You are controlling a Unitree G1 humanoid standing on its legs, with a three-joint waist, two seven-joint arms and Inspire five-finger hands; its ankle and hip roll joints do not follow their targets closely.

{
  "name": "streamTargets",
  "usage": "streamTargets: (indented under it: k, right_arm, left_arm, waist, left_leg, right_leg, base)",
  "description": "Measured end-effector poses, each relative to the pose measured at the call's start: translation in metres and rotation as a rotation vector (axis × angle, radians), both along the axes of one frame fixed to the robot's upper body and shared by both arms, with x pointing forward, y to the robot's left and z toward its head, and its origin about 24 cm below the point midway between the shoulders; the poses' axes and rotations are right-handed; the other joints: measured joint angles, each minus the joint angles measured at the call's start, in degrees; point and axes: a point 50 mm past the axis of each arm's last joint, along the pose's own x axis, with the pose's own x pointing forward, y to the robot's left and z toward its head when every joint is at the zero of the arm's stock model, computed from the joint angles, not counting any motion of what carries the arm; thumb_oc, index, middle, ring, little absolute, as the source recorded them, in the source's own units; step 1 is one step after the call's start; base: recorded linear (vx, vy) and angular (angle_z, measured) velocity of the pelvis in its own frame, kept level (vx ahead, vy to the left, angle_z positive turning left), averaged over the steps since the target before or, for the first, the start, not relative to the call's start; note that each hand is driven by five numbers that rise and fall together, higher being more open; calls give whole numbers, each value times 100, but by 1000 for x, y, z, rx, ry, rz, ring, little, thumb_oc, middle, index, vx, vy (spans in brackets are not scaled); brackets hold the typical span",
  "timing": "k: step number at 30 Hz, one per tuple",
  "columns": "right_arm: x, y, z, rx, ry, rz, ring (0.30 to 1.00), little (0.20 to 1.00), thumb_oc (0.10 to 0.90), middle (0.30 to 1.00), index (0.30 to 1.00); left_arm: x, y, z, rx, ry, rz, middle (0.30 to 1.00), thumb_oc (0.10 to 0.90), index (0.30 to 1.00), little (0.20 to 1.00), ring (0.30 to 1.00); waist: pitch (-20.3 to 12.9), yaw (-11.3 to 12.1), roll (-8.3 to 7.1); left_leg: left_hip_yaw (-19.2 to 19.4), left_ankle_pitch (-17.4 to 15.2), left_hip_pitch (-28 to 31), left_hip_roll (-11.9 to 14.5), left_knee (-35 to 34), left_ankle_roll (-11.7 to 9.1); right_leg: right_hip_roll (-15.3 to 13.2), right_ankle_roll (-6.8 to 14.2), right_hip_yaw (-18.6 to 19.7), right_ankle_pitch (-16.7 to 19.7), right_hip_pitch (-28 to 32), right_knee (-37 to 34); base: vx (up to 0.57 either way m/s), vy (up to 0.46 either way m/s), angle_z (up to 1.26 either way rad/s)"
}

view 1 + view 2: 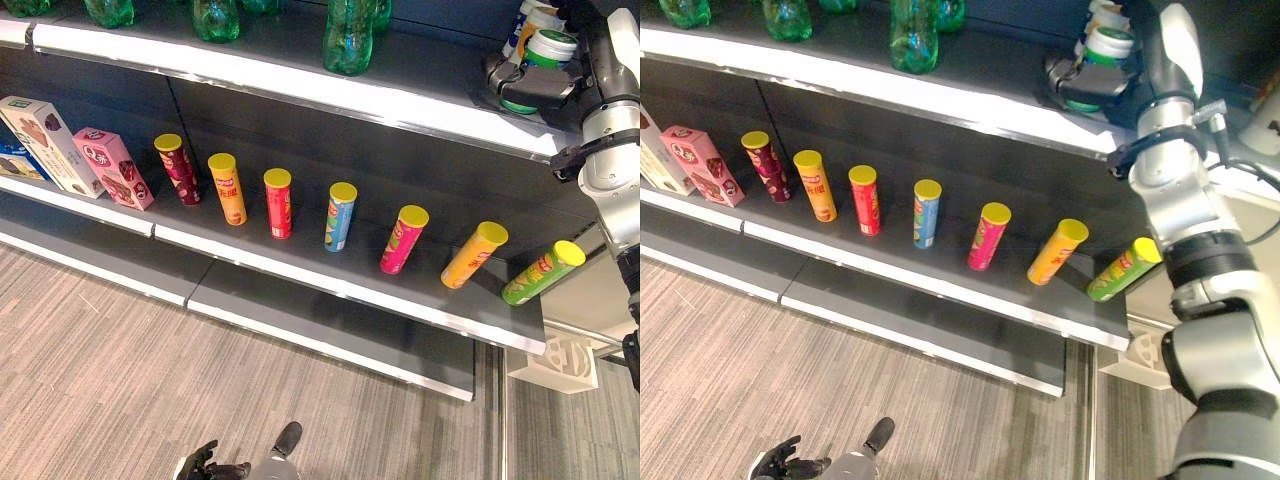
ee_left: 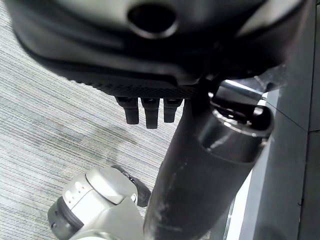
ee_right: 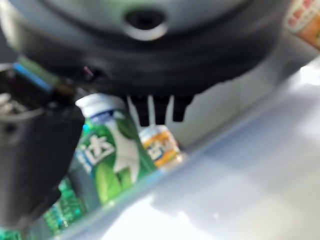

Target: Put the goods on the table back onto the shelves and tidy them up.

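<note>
Up on the top shelf [image 1: 300, 75] at 2 o'clock, right hand [image 1: 1080, 75] grips a green bottle [image 1: 1102, 55] — left hand [image 1: 780, 465] hangs loose.

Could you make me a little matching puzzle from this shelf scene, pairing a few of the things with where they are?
Things:
1. green plastic bottles
2. pink cardboard box
3. green tube with a yellow lid
4. robot's left hand

Places:
A. right end of the row of tubes
B. low, over the floor
C. top shelf
D. left of the tubes, on the middle shelf

Pairs: 1-C, 2-D, 3-A, 4-B
</note>
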Motion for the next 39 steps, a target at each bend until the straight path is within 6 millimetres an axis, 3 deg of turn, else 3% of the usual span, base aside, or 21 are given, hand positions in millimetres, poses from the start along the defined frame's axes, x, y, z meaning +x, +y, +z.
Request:
streamTargets:
  k: [9,12,14,16,20,23,24,27,28,29,30,32,36,39]
  right_arm:
    - [-1,8,5,-15,-27,25,900,900,800,900,900]
    - [-13,29,17,-32,-128,122,900,900,800,900,900]
    - [-29,36,24,-47,-206,168,900,900,800,900,900]
    - [-57,52,31,-93,-351,245,900,900,800,900,900]
    - [-101,77,21,-128,-464,449,900,900,800,900,900]
    - [-112,87,9,-142,-450,553,900,900,800,900,900]
    - [-119,88,-14,-33,-373,660,900,900,800,900,900]
    - [-115,86,-37,36,-231,723,900,900,800,900,900]
    - [-119,81,-46,97,-208,741,900,900,800,900,900]
    - [-124,73,-72,229,-121,767,900,900,800,900,900]
    - [-125,71,-83,269,-68,774,900,900,800,900,900]
    - [-127,62,-106,348,60,774,900,900,800,900,900]
    - [-137,42,-171,516,385,713,900,900,800,900,900]
    - [-154,25,-231,638,612,609,900,900,800,900,900]
  left_arm:
    - [0,0,0,1,0,1,900,800,900,900,900]
    - [-2,2,0,3,6,11,900,800,900,900,900]
    - [-1,3,0,7,1,20,900,800,900,900,900]
    - [-1,6,1,25,3,17,900,800,900,900,900]
    - [-5,8,0,40,34,1,900,800,900,900,900]
    - [-6,9,0,40,38,3,900,800,900,900,900]
    - [-3,8,1,44,32,-11,900,800,900,900,900]
    - [4,2,0,32,21,-37,900,800,900,900,900]
    - [5,1,0,27,17,-42,900,800,900,900,900]
    - [7,1,1,20,10,-49,900,800,900,900,900]
    - [4,0,0,16,15,-50,900,800,900,900,900]
    - [3,-2,-1,1,17,-64,900,800,900,900,900]
    - [3,-2,0,-5,11,-81,900,800,900,900,900]
    - [8,-3,1,-20,-4,-107,900,800,900,900,900]
  waist:
    - [0,-71,0]
    - [3,-209,-6]
    - [6,-259,-17]
    - [-1,-371,-35]
    - [-5,-581,-60]
    - [-10,-796,-63]
    - [-89,-891,-95]
    - [-129,-1142,-28]
    - [-156,-1153,-15]
    - [-231,-1164,-28]
    - [-273,-1157,1]
    - [-300,-1392,115]
    - [-374,-1695,280]
    - [-380,-1675,260]
  left_leg:
    - [46,-1,14,4,-1,0]
    - [133,-2,23,9,-2,1]
    - [188,-4,37,6,-5,4]
    - [299,-21,107,0,-5,21]
    - [564,-88,275,7,-10,112]
    - [609,-97,306,21,-11,102]
    - [772,-155,339,61,-14,116]
    - [949,-180,390,90,-9,153]
    - [1014,-189,396,116,-12,168]
    - [1128,-221,419,123,-12,187]
    - [1175,-232,410,110,-22,198]
    - [1259,-213,415,110,-23,231]
    - [1381,-229,458,137,-15,238]
    - [1516,-258,493,197,-13,215]
  right_leg:
    - [-3,-7,66,5,-11,0]
    - [-18,-18,154,24,-46,0]
    - [-28,-18,169,25,-38,0]
    - [-55,-16,243,24,-12,0]
    - [-95,-12,470,28,41,0]
    - [-91,-4,518,36,42,0]
    - [-81,-4,663,51,-9,0]
    - [-111,1,814,100,-71,0]
    - [-110,-3,819,96,-65,1]
    - [-114,-2,934,96,-101,1]
    - [-124,3,957,107,-98,0]
    - [-169,25,999,148,-140,2]
    - [-162,18,1111,171,-175,0]
    - [-121,44,1232,152,-211,1]
  base:
    - [-4,5,-2]
    - [3,10,-12]
    - [-1,2,-9]
    - [1,6,-15]
    - [-23,-4,-28]
    - [-37,-8,-23]
    - [-29,-6,-37]
    - [-37,2,-32]
    - [-17,2,-22]
    - [-27,3,-30]
    - [-27,-6,-40]
    - [-28,-11,-23]
    - [-30,-8,-15]
    - [-35,-12,-18]
